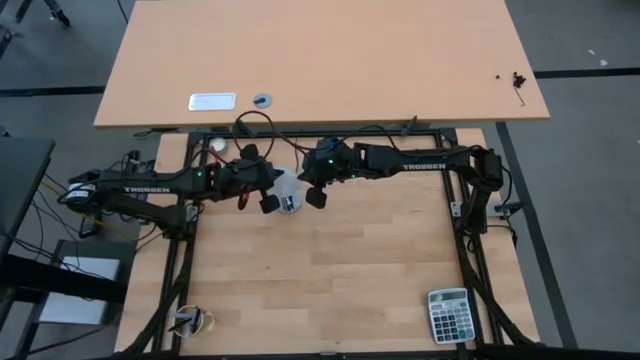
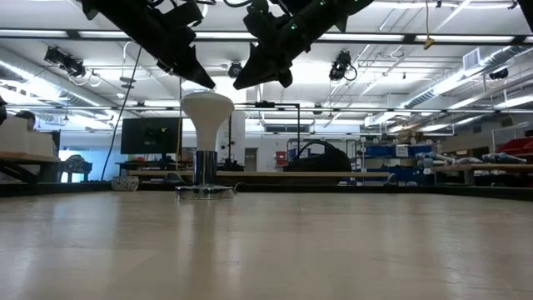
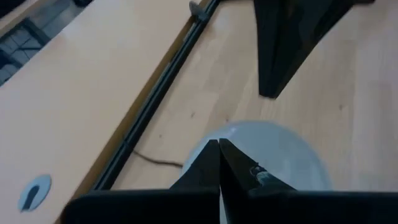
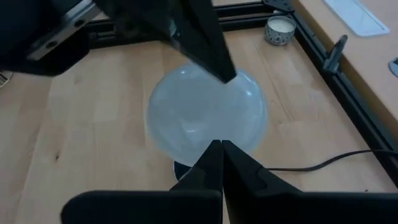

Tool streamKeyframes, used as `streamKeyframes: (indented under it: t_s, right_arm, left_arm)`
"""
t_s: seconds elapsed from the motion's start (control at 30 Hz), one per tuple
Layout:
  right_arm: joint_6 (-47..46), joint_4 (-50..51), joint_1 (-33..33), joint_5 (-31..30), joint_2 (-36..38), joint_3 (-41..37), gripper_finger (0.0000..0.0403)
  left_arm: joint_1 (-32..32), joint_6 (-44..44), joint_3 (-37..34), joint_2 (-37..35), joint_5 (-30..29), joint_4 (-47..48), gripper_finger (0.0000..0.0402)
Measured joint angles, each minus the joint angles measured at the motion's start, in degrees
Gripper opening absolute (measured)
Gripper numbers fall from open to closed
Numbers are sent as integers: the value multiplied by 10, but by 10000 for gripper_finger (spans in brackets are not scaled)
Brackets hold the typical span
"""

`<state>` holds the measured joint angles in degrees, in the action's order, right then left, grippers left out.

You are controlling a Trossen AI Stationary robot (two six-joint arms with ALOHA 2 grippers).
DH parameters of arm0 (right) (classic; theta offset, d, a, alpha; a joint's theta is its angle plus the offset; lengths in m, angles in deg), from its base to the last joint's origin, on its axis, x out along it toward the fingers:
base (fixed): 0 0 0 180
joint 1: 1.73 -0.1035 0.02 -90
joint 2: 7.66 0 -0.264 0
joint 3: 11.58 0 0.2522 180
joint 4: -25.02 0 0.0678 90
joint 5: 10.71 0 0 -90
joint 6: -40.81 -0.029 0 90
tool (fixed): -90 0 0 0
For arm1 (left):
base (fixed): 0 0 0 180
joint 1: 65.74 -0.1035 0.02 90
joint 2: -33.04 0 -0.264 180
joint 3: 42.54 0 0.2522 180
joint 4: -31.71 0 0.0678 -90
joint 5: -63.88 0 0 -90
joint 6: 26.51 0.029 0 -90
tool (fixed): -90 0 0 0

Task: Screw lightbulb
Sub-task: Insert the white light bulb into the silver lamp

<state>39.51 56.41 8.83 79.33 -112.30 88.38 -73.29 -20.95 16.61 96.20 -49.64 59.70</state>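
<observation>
The white lightbulb stands upright, its wide round face up and its narrow base in the grey socket near the middle of the table's far side. It also shows in the high view and in both wrist views. My left gripper is shut and slants down from the left, its tip just above the bulb's face. My right gripper is shut and slants down from the right, a little above and to the right of the bulb. Both show shut in their wrist views.
The socket's black cord runs toward the far frame rail. A small white cup stands at the far left by the rail. A calculator lies at the near right corner, and a small roll at the near left. A larger table stands behind.
</observation>
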Motion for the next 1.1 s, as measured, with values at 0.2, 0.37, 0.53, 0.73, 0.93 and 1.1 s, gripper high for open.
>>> streamKeyframes:
  t_s: [0.2,0.37,0.53,0.73,0.93,1.1]
  right_arm:
    - [0,0,10,-1,-1,0,9]
    - [0,0,15,-1,-2,0,9]
    - [3,-16,15,-1,-9,-1,9]
    - [9,-32,19,0,-33,-3,9]
    - [11,-67,20,-3,-41,-2,9]
    - [11,-68,20,-18,-41,-2,9]
  left_arm:
    - [-4,-16,1,2,-1,46,0]
    - [-18,-28,2,9,-6,49,0]
    - [-22,-28,2,9,-3,51,0]
    - [-22,-36,3,9,3,64,0]
    - [-22,-43,-15,8,7,50,0]
    - [-22,-45,-31,7,6,23,0]
